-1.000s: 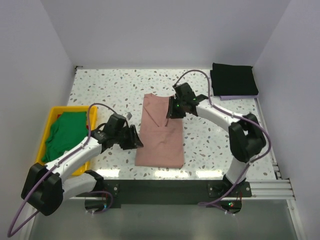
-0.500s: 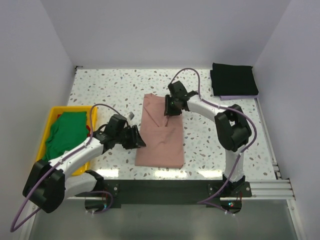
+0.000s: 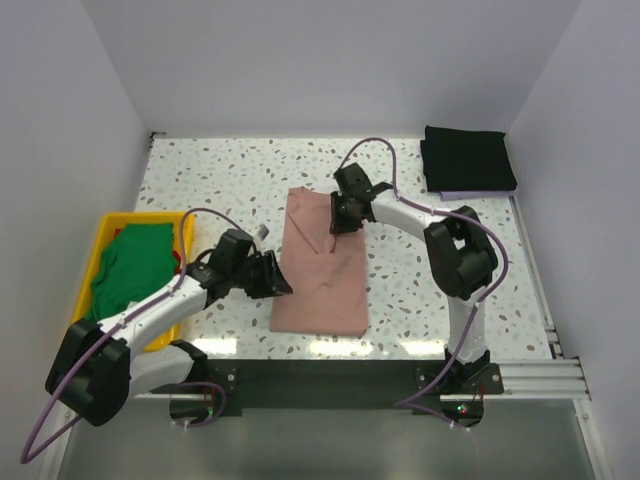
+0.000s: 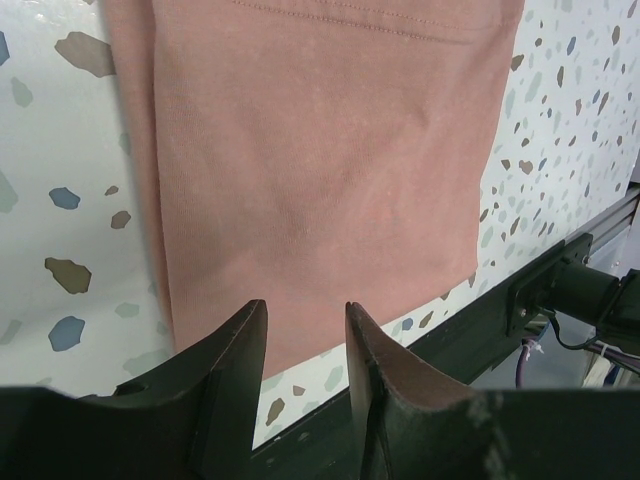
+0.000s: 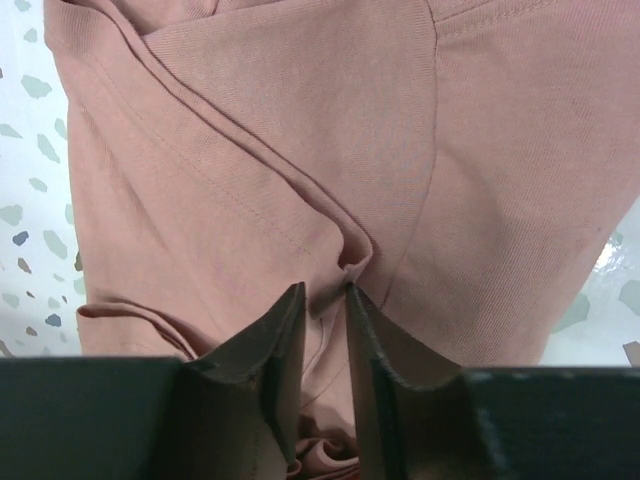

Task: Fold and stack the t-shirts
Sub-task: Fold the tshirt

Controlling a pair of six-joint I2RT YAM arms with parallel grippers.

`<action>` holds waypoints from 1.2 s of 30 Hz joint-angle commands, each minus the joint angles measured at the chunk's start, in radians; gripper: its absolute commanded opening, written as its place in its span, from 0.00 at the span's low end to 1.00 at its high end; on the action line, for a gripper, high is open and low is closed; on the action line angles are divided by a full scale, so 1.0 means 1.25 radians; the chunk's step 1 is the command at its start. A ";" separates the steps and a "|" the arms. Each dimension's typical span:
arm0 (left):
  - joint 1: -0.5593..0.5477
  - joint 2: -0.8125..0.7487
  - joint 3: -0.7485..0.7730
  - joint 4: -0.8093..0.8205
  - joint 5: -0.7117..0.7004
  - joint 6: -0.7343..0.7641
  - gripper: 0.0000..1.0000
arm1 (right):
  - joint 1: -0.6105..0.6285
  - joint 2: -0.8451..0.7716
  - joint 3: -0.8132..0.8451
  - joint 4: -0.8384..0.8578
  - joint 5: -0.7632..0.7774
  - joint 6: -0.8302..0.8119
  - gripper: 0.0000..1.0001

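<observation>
At mid-table, pinches a raised crease near the far end of the strip-folded pink t-shirt [image 3: 320, 270] in the right gripper [image 3: 338, 222], likely to draw that end over, and holds the left gripper [image 3: 277, 282] parted, empty, at its left edge, probably for steadying.

You face a speckled terrazzo table [image 3: 220, 180] boxed by plain white walls [image 3: 330, 60] — bright glare along its near edge.
</observation>
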 commanded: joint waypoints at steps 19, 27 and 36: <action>0.004 -0.028 -0.027 0.029 0.009 -0.007 0.40 | 0.055 -0.077 -0.043 0.146 -0.093 0.005 0.02; 0.004 -0.035 -0.035 0.023 0.008 -0.007 0.39 | 0.125 -0.068 -0.023 0.164 -0.103 -0.009 0.02; 0.004 -0.043 -0.046 0.024 0.006 -0.012 0.39 | 0.161 -0.036 -0.019 0.163 -0.122 -0.024 0.02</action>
